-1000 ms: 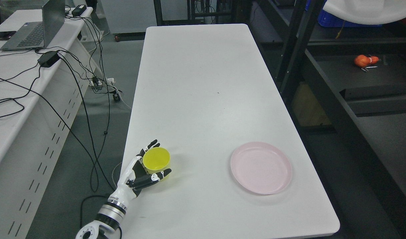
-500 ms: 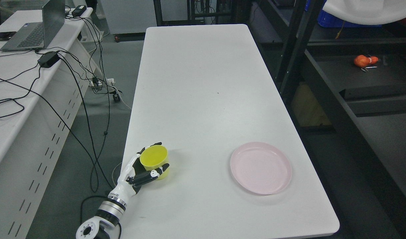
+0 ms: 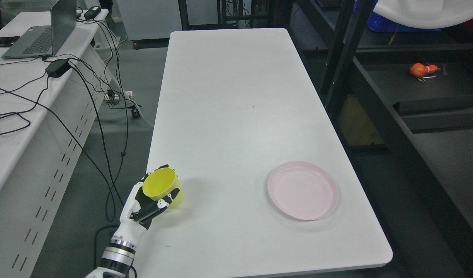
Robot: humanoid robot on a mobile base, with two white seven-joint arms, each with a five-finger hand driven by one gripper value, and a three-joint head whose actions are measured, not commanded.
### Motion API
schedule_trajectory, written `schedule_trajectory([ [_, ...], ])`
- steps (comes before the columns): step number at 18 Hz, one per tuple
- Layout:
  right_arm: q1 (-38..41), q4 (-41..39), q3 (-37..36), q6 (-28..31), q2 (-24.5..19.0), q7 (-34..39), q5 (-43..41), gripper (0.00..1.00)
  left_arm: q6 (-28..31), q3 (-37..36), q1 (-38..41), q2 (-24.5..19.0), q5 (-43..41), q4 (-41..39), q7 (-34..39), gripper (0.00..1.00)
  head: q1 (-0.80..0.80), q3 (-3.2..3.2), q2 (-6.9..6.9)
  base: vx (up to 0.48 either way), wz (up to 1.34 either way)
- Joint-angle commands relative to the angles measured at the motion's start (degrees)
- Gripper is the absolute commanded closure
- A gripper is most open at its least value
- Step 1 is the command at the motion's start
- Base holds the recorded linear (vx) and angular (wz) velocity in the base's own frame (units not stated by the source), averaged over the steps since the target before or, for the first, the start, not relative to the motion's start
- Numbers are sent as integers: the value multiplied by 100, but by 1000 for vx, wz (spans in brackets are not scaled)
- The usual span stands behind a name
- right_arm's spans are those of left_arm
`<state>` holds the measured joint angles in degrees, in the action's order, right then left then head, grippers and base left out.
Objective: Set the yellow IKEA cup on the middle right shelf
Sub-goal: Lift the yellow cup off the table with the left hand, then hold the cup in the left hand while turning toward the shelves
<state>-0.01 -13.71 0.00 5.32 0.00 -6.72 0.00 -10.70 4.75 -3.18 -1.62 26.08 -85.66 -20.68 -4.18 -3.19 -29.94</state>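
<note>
The yellow cup (image 3: pixel 163 186) is held above the near left edge of the white table (image 3: pixel 236 116), tilted with its open mouth facing up and left. My left hand (image 3: pixel 153 193) is shut on it, with the fingers (image 3: pixel 153 207) wrapped around its wall. The arm comes in from the bottom left. The black shelf unit (image 3: pixel 395 127) stands to the right of the table; one of its dark shelf boards (image 3: pixel 429 90) shows at the upper right. My right hand does not show.
A pink plate (image 3: pixel 303 190) lies on the table's near right part. An orange object (image 3: pixel 419 70) sits on the shelf at upper right. A side desk (image 3: pixel 12 127) with a laptop (image 3: pixel 43 33) and hanging cables (image 3: pixel 101 112) runs along the left.
My left hand closed around the yellow cup, lifted it off the table and drew it left toward the edge. The camera shifted slightly.
</note>
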Motion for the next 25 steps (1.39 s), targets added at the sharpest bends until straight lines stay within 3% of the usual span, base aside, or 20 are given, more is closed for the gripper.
schedule_trajectory([
  [1, 80, 0, 97, 5, 100, 4, -141, 1, -519, 282, 537, 62, 195, -1118, -366, 100, 0, 0, 0, -71, 14],
  [14, 80, 0, 97, 5, 100, 4, -141, 1, -828, 535, 652, 62, 187, -1524, -305, 100, 0, 0, 0, -173, -4],
  [25, 80, 0, 97, 5, 100, 4, -141, 1, -1312, 545, 845, 62, 204, -1357, -305, 100, 0, 0, 0, -243, -599],
])
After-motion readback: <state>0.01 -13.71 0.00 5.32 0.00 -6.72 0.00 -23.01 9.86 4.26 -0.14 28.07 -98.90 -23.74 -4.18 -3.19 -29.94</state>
